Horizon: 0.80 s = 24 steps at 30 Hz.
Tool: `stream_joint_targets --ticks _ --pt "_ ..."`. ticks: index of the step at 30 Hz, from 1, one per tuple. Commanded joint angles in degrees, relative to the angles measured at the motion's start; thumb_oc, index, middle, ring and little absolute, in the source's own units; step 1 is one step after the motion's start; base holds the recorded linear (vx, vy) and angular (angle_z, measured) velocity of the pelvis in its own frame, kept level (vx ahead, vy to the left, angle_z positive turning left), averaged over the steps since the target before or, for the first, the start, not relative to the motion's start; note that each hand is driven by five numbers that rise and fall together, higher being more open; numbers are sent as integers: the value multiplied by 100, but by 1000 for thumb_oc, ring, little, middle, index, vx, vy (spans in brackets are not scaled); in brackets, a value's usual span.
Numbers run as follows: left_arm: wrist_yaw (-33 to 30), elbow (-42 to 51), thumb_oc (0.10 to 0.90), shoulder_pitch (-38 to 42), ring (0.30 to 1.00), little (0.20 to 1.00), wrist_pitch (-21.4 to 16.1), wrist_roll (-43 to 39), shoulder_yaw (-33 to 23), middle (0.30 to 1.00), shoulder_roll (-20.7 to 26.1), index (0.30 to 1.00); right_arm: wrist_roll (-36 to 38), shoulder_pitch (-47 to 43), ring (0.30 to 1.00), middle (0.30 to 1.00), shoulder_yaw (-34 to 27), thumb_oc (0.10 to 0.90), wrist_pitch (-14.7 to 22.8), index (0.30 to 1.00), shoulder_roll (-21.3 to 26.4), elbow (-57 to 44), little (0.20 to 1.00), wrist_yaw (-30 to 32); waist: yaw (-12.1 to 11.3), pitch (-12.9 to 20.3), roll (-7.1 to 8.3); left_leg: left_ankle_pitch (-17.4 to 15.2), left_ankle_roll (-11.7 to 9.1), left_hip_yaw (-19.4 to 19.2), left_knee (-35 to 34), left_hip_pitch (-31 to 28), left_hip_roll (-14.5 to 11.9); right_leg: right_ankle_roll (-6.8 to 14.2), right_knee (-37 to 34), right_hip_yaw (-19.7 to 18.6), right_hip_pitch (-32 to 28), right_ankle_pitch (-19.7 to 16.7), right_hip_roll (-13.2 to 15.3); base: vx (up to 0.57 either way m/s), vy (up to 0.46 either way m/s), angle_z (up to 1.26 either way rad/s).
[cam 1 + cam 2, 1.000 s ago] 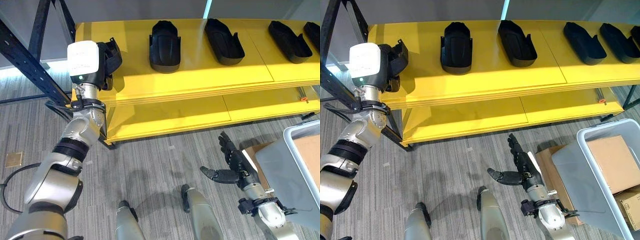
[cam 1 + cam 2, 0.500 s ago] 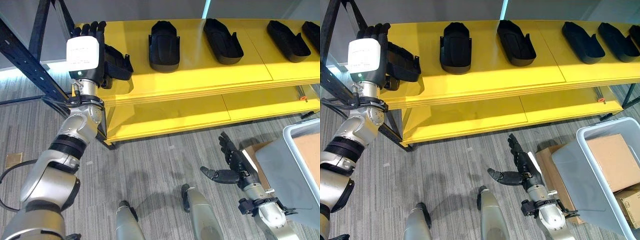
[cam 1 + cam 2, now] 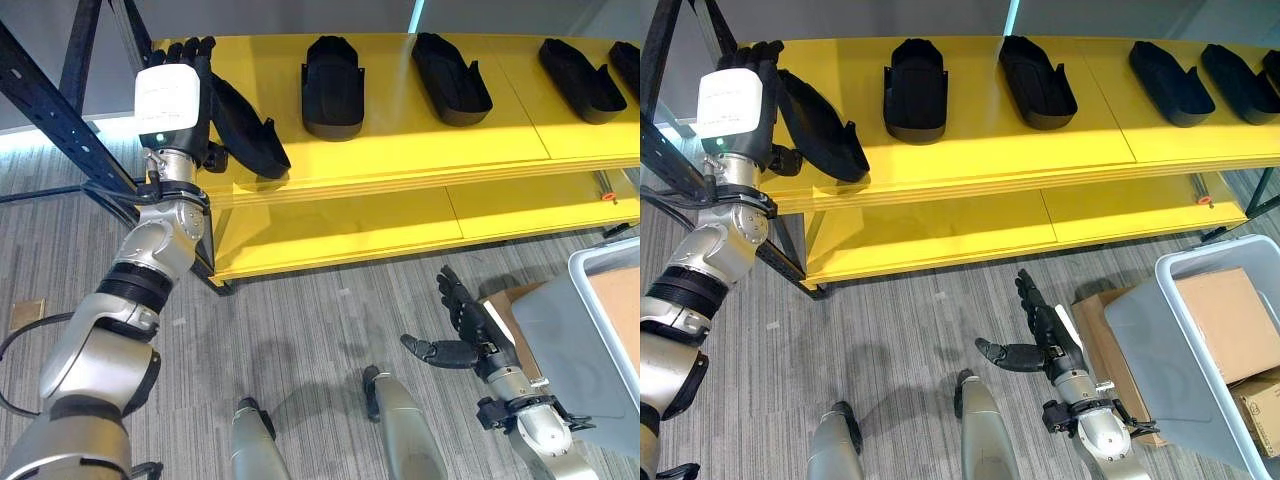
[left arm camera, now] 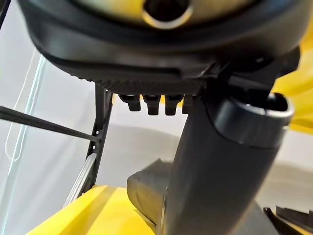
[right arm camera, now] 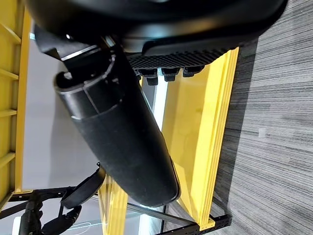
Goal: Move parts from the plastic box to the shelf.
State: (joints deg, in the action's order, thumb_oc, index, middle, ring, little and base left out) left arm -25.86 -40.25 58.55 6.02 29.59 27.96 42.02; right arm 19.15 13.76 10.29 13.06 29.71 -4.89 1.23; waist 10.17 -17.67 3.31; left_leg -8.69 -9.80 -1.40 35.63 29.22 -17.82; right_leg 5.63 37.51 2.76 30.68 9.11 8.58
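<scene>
My left hand (image 3: 185, 70), fingers straight, sets the black part (image 3: 250, 130) on the shelf (image 3: 400, 150); next, withdraw.

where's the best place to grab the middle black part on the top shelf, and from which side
Probably across its two long side walls near the squared front end, coming from above: the black part lies flat with its hollow facing up on the yellow shelf, clear of neighbours.

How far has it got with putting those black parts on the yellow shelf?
Several black parts already lie along the shelf, for example one near the middle. The left hand is at the shelf's left end, open beside another part lying there. The right hand hangs open over the floor. What remains in the plastic box cannot be seen.
</scene>
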Motion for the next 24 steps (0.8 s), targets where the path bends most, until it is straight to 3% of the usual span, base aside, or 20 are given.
stream_joint_targets --ticks 1,16,24 --pt "-269 106 900 920 1000 1000 -72 -25 132 1000 300 1000 -80 42 1000 1000 -326 900 412 1000 94 -557 1000 34 -16 709 -60 533 242 130 -601 196 -69 206 -419 -180 -639 182 202 -4 -11 6" --pt "10 78 900 993 1000 1000 40 -57 114 1000 302 1000 -84 55 1000 1000 -357 900 301 1000 82 -515 1000 -16 -78 662 -54 535 260 155 -590 181 -53 202 -391 -158 -663 182 212 0 0 0" --pt "26 1153 900 72 1000 1000 -167 -33 -420 1000 633 1000 -118 77 1000 1000 -475 900 308 1000 10 -539 1000 -4 -169 615 -47 558 257 149 -656 95 -28 180 -447 -141 -755 166 224 0 0 0"
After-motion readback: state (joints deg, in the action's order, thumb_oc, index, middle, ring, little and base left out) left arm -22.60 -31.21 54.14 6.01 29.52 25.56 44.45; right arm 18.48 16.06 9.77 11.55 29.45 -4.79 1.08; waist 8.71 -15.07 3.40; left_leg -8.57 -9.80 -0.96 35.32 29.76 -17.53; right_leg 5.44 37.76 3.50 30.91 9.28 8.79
